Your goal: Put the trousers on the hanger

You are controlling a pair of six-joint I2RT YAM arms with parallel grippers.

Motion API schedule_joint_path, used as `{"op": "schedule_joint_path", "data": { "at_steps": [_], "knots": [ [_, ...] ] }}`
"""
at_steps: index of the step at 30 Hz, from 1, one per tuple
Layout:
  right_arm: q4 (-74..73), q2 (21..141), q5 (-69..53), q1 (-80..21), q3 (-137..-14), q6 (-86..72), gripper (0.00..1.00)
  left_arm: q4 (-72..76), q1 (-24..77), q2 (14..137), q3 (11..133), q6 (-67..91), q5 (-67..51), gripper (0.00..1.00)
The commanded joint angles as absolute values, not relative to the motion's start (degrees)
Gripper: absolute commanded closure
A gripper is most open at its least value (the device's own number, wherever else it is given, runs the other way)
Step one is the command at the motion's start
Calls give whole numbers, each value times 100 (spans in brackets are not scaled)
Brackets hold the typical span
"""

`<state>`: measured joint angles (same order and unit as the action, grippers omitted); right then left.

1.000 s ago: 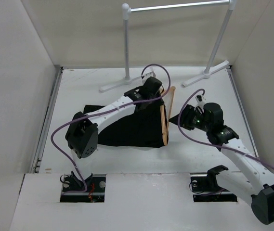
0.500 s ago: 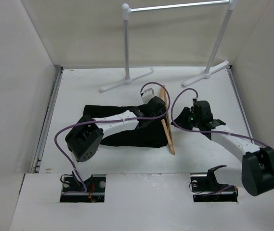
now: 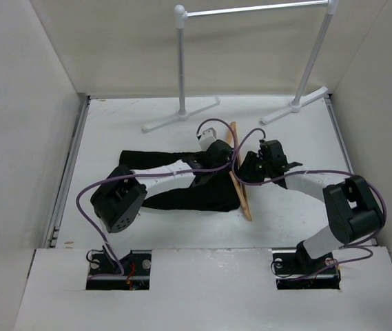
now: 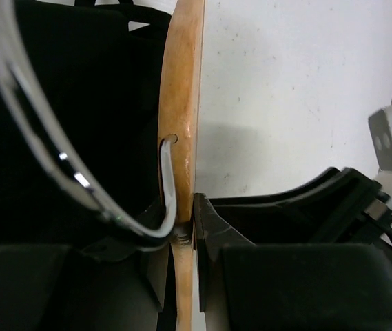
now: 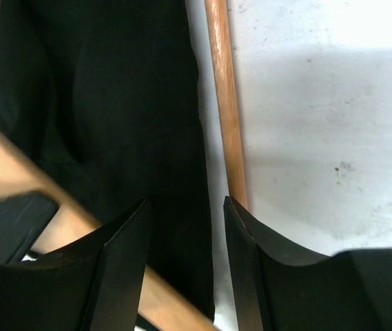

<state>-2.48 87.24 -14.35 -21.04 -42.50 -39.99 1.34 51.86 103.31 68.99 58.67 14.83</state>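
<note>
Left arm (image 3: 158, 169) crosses trousers (image 3: 196, 200), jaws pinching hanger (image 3: 244, 201); clothes rack (image 3: 181, 62) behind.

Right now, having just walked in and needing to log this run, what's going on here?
The left gripper is shut on the light tan wooden coat hanger, beside its thin metal hook. The hanger sits at the right edge of the plain black cloth trousers, spread on the white table. The right gripper hovers open over the cloth and a hanger bar. The trousers are not hung yet.

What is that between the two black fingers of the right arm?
Black cloth of the trousers, seen in the right wrist view; the hanger runs alongside the gap.
</note>
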Motion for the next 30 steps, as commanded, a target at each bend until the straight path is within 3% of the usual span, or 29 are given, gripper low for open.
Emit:
{"op": "schedule_joint_path", "data": {
  "at_steps": [1, 5, 8, 11, 30],
  "knots": [
    [44, 8903, -1485, -2263, -4526, -3946, 47, -62, 5216, 10011, 6671, 5792, 1257, 100],
    [79, 9175, -1739, -2272, -4544, -4095, 51, -44, 5199, 9949, 6557, 5783, 1108, 100],
    [202, 9246, -1933, -2263, -4588, -4271, 75, -70, 5199, 9862, 6469, 5757, 1072, 100],
    [360, 9071, -2030, -2237, -4675, -4482, 87, -123, 5146, 9704, 6337, 5695, 1072, 100],
    [-307, 8604, -1872, -1094, -5203, -4369, 89, -931, 4364, 8175, 5124, 4484, 1467, 100]
  ]
}}
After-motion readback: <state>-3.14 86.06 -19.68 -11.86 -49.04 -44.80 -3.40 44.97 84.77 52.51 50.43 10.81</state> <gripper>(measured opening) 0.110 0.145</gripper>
